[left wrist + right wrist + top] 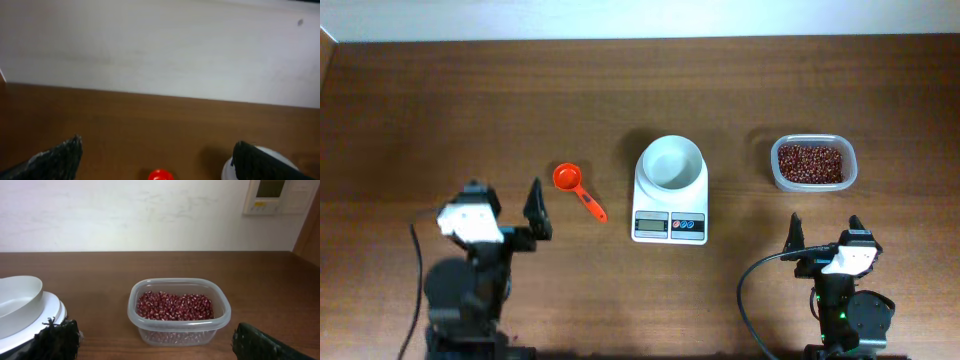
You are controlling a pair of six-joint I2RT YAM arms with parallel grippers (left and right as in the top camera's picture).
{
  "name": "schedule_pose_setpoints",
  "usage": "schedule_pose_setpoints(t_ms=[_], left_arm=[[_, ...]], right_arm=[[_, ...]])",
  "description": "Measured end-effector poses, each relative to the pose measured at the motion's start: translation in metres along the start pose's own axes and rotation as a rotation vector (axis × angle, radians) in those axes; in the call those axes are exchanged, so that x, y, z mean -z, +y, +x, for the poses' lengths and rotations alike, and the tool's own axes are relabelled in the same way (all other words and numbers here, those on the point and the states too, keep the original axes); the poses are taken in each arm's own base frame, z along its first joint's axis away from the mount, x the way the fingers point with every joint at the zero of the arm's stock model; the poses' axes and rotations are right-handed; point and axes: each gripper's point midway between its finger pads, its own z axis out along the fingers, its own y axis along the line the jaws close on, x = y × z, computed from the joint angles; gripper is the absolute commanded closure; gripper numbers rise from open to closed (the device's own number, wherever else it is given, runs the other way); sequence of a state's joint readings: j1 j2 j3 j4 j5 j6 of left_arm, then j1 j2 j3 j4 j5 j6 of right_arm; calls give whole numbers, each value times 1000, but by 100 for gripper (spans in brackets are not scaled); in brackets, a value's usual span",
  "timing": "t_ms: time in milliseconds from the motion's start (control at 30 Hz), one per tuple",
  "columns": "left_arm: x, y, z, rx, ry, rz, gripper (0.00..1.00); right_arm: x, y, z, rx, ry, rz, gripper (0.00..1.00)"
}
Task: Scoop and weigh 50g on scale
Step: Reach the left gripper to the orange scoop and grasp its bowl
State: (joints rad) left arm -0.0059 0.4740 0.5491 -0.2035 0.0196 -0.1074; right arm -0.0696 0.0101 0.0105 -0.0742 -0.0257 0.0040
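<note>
The scale [669, 205] stands at the middle of the brown surface [440, 100]. Its display and its red and blue buttons are on the near edge, and a round white bowl [670, 162], plain white inside, sits on top.

Nearest, at the front left, the left end effector [505, 198] points toward the far side with its jaws spread wide and nothing between them. In its wrist view the two dark fingers [55, 160] fill the bottom corners with bare wood between them. A bit of red shows at the lower edge, and the white of the bowl shows behind the right finger. At the front right, the right end effector [825, 232] is likewise spread and holds nothing. A black cable [745, 295] loops out beside its arm.

Farther out, an orange-red scoop [578, 192] lies flat on the surface, left of the scale and apart from it. Its cup is at the far left and its handle slants back toward the scale's near corner.

Beyond the right end effector, a clear tub [177, 332] stands to the right of the scale, well apart from it and about level with the bowl. Red beans [175, 306] lie in it, below the rim.

Farthest off is a pale wall [125, 215] with a white panel [272, 195] at its upper right.
</note>
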Motion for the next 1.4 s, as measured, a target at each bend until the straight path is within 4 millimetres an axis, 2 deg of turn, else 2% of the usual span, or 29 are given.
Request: schedule_pose_setpoints(t_ms=[133, 200, 267, 300, 367, 533, 700, 800, 867, 1000, 1100, 1200, 1400], left_arm=[[-35, -2, -10, 24, 219, -17, 1], [-46, -4, -7, 31, 299, -12, 1], [-62, -15, -11, 44, 345, 48, 1], [-65, -20, -7, 51, 371, 78, 1], [-66, -27, 14, 72, 464, 119, 1], [-75, -27, 63, 103, 650, 123, 1], [-92, -7, 100, 142, 763, -8, 1], [-109, 8, 133, 210, 831, -122, 2], [-124, 13, 148, 231, 842, -153, 14], [-149, 19, 180, 323, 862, -214, 32], [-152, 21, 196, 375, 890, -250, 37], [-152, 18, 222, 420, 960, -256, 39], [-152, 5, 243, 426, 1014, -231, 51]], right_arm=[[0, 0, 0, 0, 0, 0, 1], [0, 0, 0, -1, 0, 0, 1], [0, 0, 0, 0, 0, 0, 1], [0, 0, 0, 0, 0, 0, 1], [0, 0, 0, 0, 0, 0, 1], [0, 0, 0, 0, 0, 0, 1], [0, 0, 0, 0, 0, 0, 1], [0, 0, 0, 0, 0, 0, 1], [0, 0, 0, -1, 0, 0, 1], [0, 0, 0, 0, 0, 0, 1], [0, 0, 0, 0, 0, 0, 1], [0, 0, 0, 0, 0, 0, 1], [0, 0, 0, 0, 0, 0, 1]])
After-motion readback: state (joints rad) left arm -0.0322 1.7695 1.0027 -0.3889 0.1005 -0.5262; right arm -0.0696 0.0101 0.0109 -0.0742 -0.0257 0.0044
